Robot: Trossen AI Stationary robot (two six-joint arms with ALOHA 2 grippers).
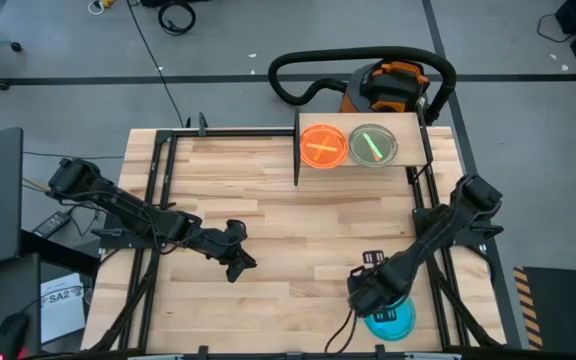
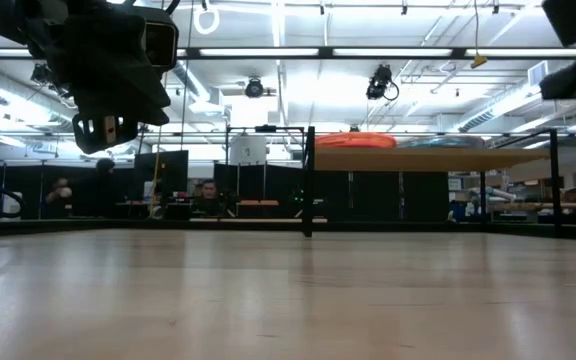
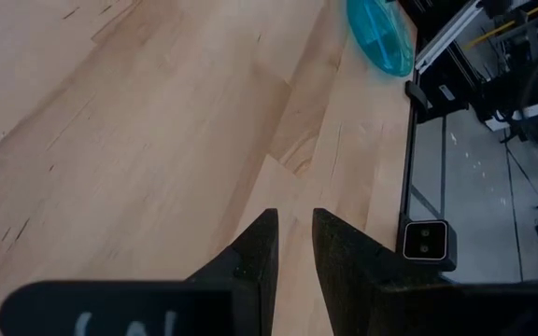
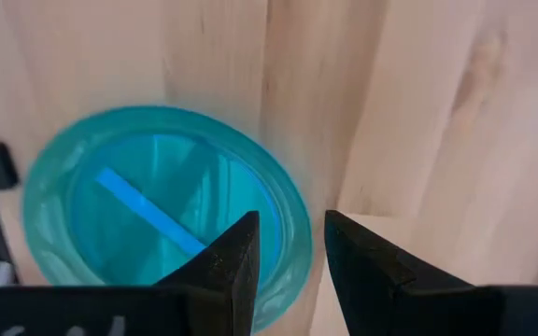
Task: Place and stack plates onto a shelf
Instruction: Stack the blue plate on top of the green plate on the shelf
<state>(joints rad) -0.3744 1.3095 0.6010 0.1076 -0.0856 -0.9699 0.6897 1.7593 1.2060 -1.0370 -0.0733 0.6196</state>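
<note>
The shelf (image 1: 415,132) stands at the table's far right, a light-wood board on a black frame. An orange plate (image 1: 323,146) and a green plate (image 1: 373,146) lie side by side on it; the low view shows the orange plate (image 2: 368,140) on the board. A blue plate (image 1: 393,322) lies flat on the tabletop near the front right edge. My right gripper (image 4: 288,252) points down over that blue plate (image 4: 162,219), open, its fingertips above the plate's rim. My left gripper (image 3: 292,247) hangs open over bare wood at the middle left (image 1: 236,258).
Black frame rails (image 1: 158,200) run along the table's left and right sides. A black and orange vacuum cleaner with its hose (image 1: 388,85) stands on the floor behind the shelf. Bare tabletop lies between the two arms and in front of the shelf.
</note>
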